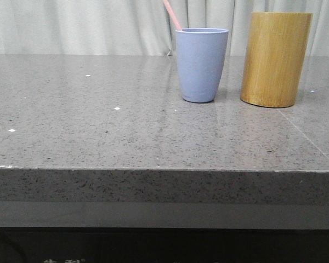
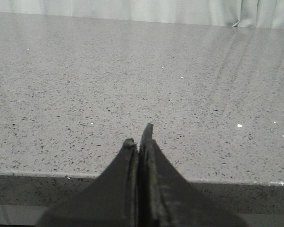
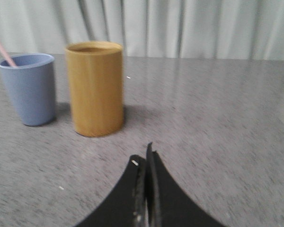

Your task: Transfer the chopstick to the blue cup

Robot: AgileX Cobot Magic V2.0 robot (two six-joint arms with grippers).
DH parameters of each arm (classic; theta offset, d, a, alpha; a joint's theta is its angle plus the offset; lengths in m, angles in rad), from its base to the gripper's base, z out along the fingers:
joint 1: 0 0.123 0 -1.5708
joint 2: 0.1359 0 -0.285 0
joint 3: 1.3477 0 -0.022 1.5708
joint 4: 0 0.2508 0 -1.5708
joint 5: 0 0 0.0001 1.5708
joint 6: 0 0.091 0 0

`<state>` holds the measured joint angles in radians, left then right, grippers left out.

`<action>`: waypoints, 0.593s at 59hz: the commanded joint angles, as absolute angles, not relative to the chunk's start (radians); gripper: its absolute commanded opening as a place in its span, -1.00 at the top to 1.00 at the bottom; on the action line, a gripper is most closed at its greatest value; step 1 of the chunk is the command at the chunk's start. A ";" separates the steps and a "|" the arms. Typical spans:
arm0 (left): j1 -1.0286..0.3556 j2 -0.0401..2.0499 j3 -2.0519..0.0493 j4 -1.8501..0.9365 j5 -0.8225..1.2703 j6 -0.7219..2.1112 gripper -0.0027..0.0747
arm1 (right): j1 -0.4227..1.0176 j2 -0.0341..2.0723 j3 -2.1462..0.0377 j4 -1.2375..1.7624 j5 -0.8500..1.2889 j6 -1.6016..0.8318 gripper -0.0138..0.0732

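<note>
Your chopstick [image 1: 172, 15] stands in the cup [image 1: 201, 64], leaning against its rim away from the bamboo holder [image 1: 274, 58] (cup and holder sit close together, not touching) on the grey surface [image 1: 98, 126]. Your left claw [image 2: 139, 137] is pressed together, holding nothing. Your right claw [image 3: 144, 156] is likewise closed, over bare surface near the holder.

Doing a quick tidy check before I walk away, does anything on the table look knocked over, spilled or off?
Nothing stands out. The blue cup and bamboo holder stand upright side by side, and the chopstick leans inside the cup. No spills on the table.
</note>
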<state>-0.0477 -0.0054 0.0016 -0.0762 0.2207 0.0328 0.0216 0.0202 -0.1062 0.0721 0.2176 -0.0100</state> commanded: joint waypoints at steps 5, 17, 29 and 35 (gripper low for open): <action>-0.047 -0.030 0.010 -0.079 0.136 0.023 0.98 | -0.011 -0.031 -0.017 0.094 0.116 -0.014 0.82; -0.047 -0.029 0.010 -0.079 0.136 0.023 0.98 | -0.012 -0.031 0.023 0.095 0.173 -0.014 0.82; -0.047 -0.029 0.010 -0.079 0.136 0.023 0.98 | -0.012 -0.031 0.023 0.095 0.185 -0.014 0.82; -0.047 -0.029 0.010 -0.079 0.136 0.023 0.98 | -0.012 -0.031 0.023 0.095 0.185 -0.014 0.82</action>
